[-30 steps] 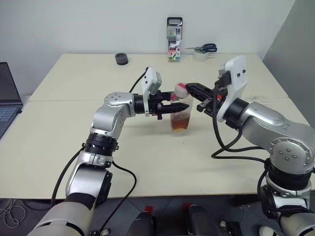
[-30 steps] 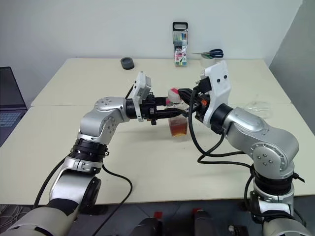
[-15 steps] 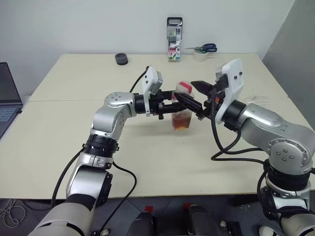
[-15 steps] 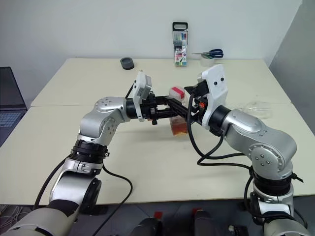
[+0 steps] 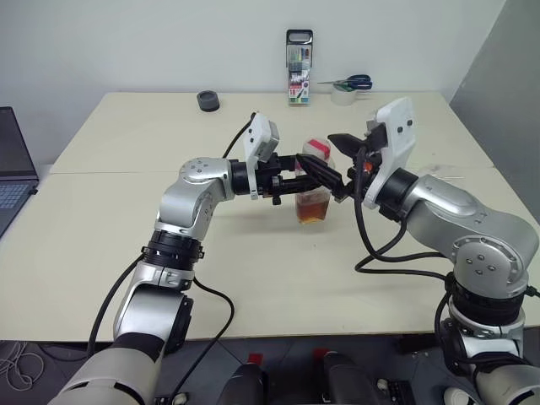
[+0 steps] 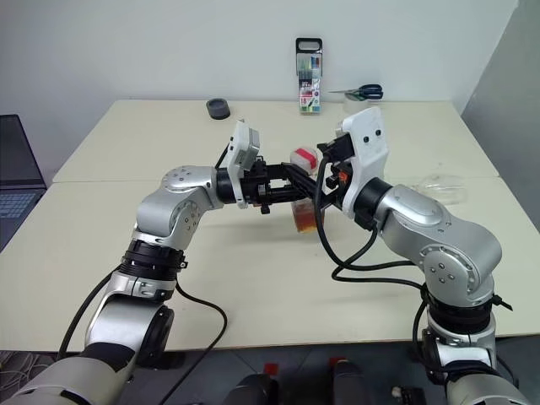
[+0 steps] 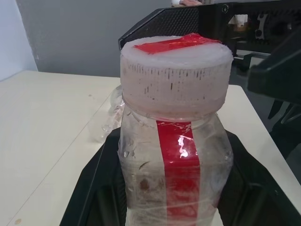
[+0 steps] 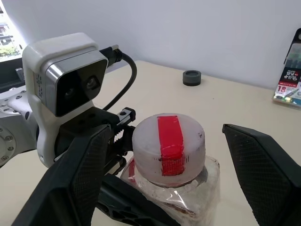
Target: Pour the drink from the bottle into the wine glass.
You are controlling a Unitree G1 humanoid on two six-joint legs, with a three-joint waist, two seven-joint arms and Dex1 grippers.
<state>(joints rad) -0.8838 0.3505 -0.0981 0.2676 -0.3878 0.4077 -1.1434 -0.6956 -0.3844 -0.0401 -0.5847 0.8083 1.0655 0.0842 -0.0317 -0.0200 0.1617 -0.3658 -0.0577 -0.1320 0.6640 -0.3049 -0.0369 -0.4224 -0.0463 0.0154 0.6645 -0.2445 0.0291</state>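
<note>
Pale bench (image 5: 101, 245) fills the lower frame under a white wall, with nothing on its near stretch. At mid-frame I hold the bottle (image 5: 313, 196) upright, its base on or just above the bench. My left end effector (image 5: 297, 180), coming in from the left, is clamped narrow around the bottle's body below the cap (image 8: 168, 141). My right end effector (image 5: 339, 160), from the right, stands wide, one finger on each side of the cap and not touching it. The cap is on, a red strip running over its top and down the bottle's side. The drink (image 5: 313, 208) lies amber in the lower part of the bottle.

Right of centre, beyond my right arm, a clear glass shape (image 6: 440, 180) lies on the bench; I take it for the wine glass, on its side, though I cannot be sure.

At the far edge sit a dark round thing (image 5: 208, 100), a marker pack (image 5: 299, 67) and scissors (image 5: 346, 83).

As I judge it, nothing is poured: the cap must come off, then the pour.
</note>
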